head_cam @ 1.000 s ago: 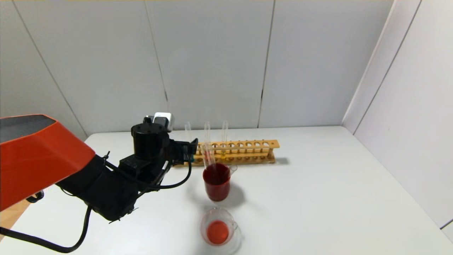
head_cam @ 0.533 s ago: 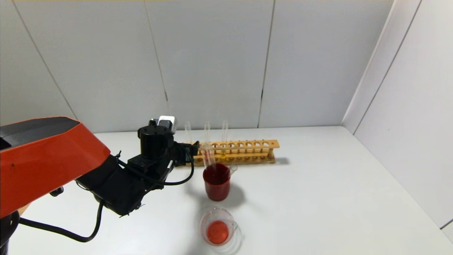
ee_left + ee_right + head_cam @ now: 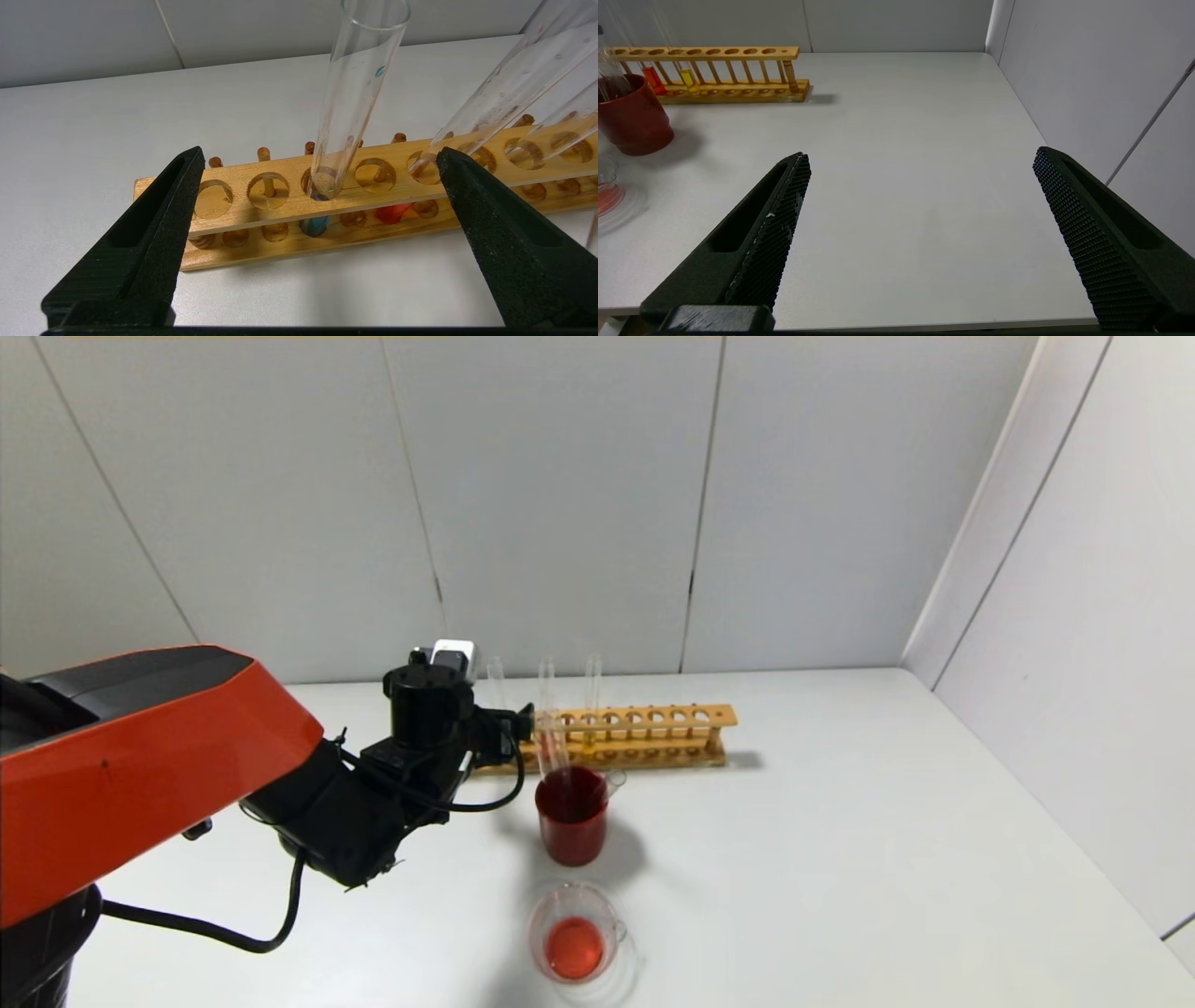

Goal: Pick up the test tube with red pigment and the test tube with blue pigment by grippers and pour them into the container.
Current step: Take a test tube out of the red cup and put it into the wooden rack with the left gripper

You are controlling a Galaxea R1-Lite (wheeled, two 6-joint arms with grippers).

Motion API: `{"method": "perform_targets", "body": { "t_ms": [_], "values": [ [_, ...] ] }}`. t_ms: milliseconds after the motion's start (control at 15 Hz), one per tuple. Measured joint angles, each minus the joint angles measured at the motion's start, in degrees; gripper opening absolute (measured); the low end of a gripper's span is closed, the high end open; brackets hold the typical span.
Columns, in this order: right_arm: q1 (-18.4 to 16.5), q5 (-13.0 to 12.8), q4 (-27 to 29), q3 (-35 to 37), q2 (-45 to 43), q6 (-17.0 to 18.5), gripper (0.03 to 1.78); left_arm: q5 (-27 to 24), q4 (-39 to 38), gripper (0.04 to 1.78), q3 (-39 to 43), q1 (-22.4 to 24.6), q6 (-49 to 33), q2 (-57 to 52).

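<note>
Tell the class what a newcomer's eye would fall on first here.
The orange-shelled left arm's open black left gripper reaches toward the clear glass test tube with blue pigment standing in the long wooden rack. In front stand an opaque dark red cup and, nearest, the clear glass container holding orange-red liquid.

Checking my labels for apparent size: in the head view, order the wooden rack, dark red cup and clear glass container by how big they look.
1. wooden rack, widest by far.
2. dark red cup and clear glass container look alike; the container sits nearer the camera, so unranked.
</note>
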Motion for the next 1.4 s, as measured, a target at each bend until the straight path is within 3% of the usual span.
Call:
{"method": "perform_targets", "body": {
  "t_ms": [467, 667, 867, 1200, 1267, 1400],
  "values": [
    [0.00, 0.00, 0.00, 0.00, 0.00, 0.00, 1.74, -0.06, 0.23, 1.75, -2.33, -0.06, 0.02, 2.22],
    [0.00, 0.00, 0.00, 0.00, 0.00, 0.00, 1.74, -0.17, 0.28, 1.63, -2.51, -0.02, 0.13, 2.57],
    [0.00, 0.00, 0.00, 0.00, 0.00, 0.00, 1.74, -0.15, 0.23, 1.29, -2.54, 0.05, 0.11, 2.54],
    [0.00, 0.00, 0.00, 0.00, 0.00, 0.00, 1.74, -0.15, 0.23, 0.43, -2.49, 0.00, 0.13, 2.24],
    [0.00, 0.02, 0.02, 0.00, 0.00, 0.02, 1.74, -0.15, 0.23, 0.33, -2.46, 0.00, 0.57, 2.13],
    [0.00, 0.00, 0.00, 0.00, 0.00, 0.00, 1.74, -0.12, 0.22, 0.30, -2.40, 0.00, 1.35, 1.99]
  ]
}}
